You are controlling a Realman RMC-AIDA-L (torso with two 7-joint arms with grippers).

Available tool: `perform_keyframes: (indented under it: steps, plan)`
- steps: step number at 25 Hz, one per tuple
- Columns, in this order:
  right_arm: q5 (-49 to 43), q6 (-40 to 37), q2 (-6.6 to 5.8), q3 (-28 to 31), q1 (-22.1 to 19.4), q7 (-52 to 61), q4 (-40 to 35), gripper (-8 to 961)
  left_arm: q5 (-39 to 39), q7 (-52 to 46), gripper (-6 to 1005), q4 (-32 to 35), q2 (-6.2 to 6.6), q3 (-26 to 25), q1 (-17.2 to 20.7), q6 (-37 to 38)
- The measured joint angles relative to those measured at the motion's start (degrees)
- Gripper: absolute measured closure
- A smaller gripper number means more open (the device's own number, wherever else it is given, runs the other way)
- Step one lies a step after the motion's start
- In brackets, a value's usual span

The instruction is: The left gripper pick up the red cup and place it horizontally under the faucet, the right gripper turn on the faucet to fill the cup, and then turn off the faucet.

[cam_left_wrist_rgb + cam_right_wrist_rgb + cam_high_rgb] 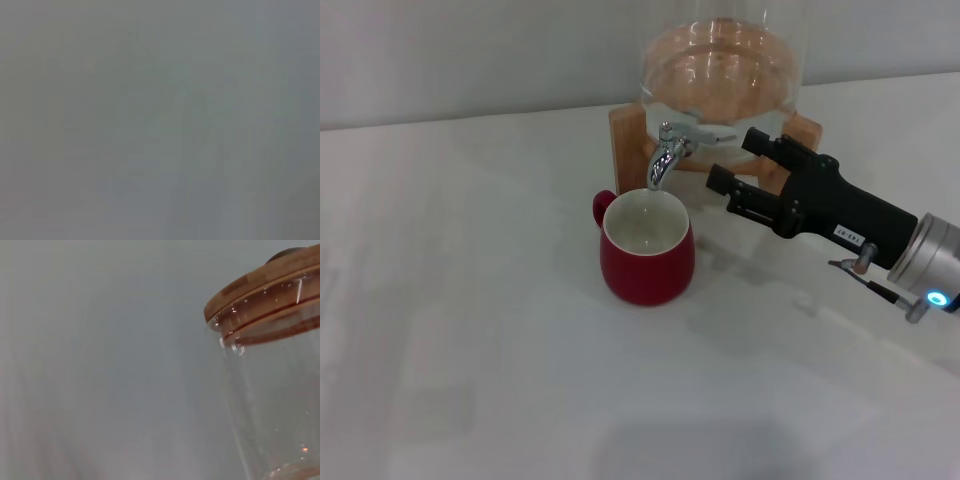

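red cup: glossy ceramic, white inside | faucet: shiny chrome | jar: clear glass | stand: bare wood | lid: wood | right gripper: matt black | table: smooth matt white

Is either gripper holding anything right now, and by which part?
Nothing is held. The right gripper is open beside the faucet, not yet touching its lever. The red cup stands free under the spout. The left gripper is out of view.

Nothing legible anywhere; only a small white label on the long black body of the right gripper, its dark print too small to read
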Motion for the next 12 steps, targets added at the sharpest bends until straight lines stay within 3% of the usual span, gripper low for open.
perform_keyframes:
  steps: [12]
  plan:
    - [0.00, 0.00, 0.00, -1.12, 1.14, 1.19, -0.24, 81, 0.17, 0.00, 118, 0.00, 0.00, 0.09, -0.09, 0.00]
